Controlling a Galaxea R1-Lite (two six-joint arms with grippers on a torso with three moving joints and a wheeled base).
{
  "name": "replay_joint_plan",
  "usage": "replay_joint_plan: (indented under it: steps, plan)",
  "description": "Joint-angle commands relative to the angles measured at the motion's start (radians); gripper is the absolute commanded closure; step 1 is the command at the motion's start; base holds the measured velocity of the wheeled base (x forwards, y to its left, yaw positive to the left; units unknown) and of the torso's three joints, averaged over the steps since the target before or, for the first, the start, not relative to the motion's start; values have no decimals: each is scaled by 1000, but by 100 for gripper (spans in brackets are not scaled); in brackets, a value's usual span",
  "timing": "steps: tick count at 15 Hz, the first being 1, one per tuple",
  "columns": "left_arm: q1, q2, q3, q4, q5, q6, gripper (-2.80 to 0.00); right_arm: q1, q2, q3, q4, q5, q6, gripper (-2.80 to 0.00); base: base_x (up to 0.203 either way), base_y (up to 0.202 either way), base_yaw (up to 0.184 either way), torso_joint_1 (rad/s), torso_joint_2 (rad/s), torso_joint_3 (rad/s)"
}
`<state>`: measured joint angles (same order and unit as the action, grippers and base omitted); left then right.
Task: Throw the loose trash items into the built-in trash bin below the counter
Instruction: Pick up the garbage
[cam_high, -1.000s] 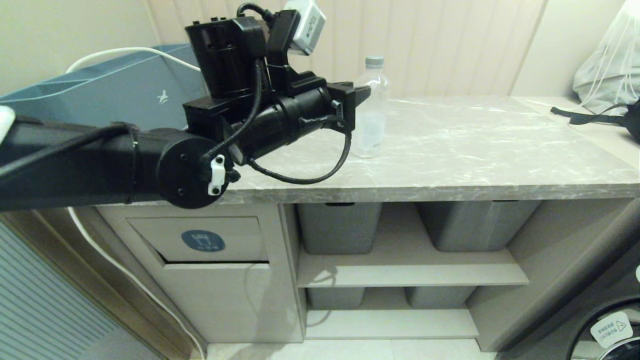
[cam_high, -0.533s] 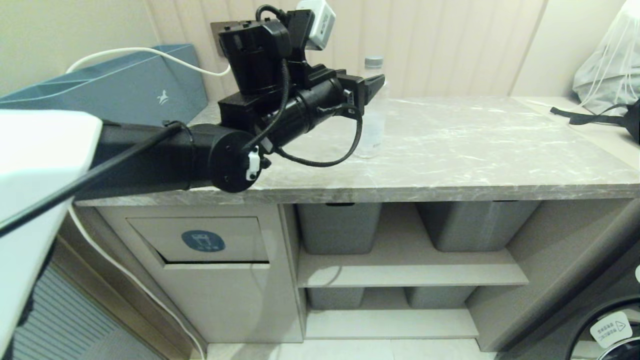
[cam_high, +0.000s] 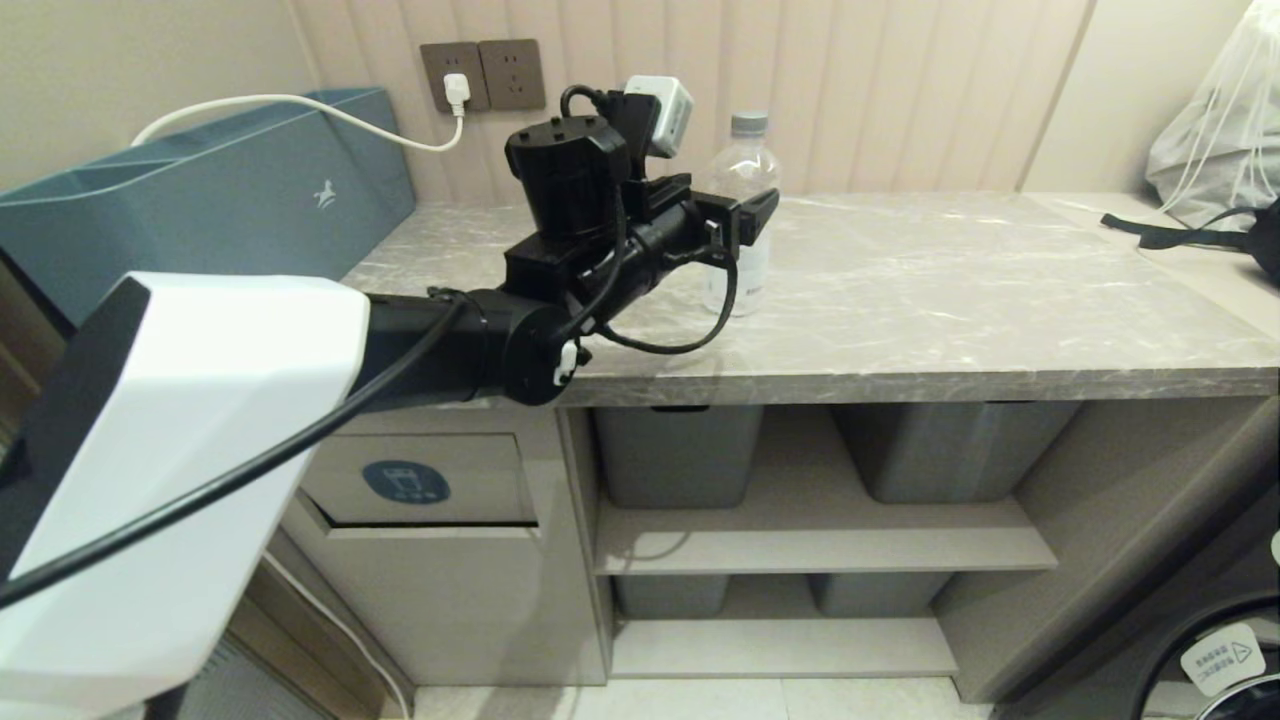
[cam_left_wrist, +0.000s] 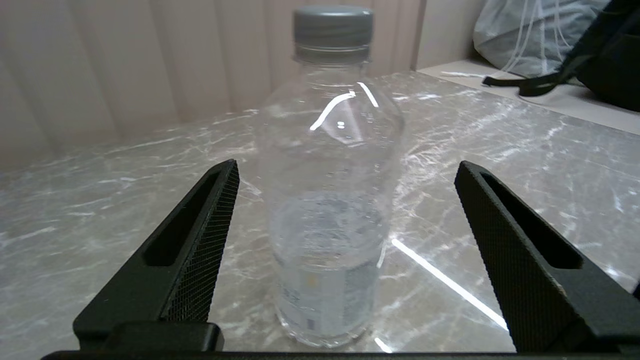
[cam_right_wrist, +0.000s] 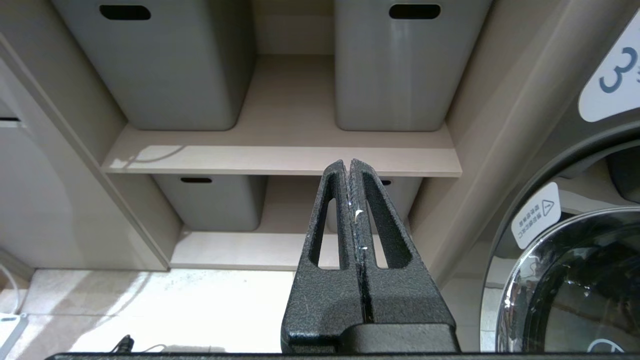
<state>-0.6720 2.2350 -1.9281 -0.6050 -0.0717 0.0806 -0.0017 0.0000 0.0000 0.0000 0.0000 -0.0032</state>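
Bottle (cam_high: 741, 215), clear plastic, grey cap, pale translucent label, standing upright on the tabletop (cam_high: 950, 290), nearer its front edge than the ribbed wall. Left tool (cam_high: 752, 212) reaches in from the left at bottle height; in the left wrist view its two fingers (cam_left_wrist: 200, 250) stand wide apart with the bottle (cam_left_wrist: 330, 200) centred in the gap beyond the tips, not touched by either. Step in hand, as judged: approach for the pickup, grasp not yet made. Next move calls for carrying the tool forward until the fingers flank the bottle's body, then drawing them together gently, since a thin-walled bottle may tip or squeeze out. Trash bin (cam_high: 420, 485), beige front with blue oval sticker, sits below the tabletop at near left. Right tool (cam_right_wrist: 352, 200), fingers pressed together and empty, parked low facing the shelves with grey bins (cam_right_wrist: 150, 65).
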Motion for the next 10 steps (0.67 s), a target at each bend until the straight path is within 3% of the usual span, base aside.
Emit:
replay_joint_plan:
  steps: [1,5,10]
  plan:
    - [0,12,1,-7,0,1,-280,0,0,0,0,0,-3,0,0,0,0,0,0,0]
    - [0,14,1,-9,-10,-2,-280,0,0,0,0,0,-3,0,0,0,0,6,-15,-10]
    - [0,25,0,-10,-11,-4,-280,0,0,0,1,0,-3,0,0,0,0,167,-371,-203]
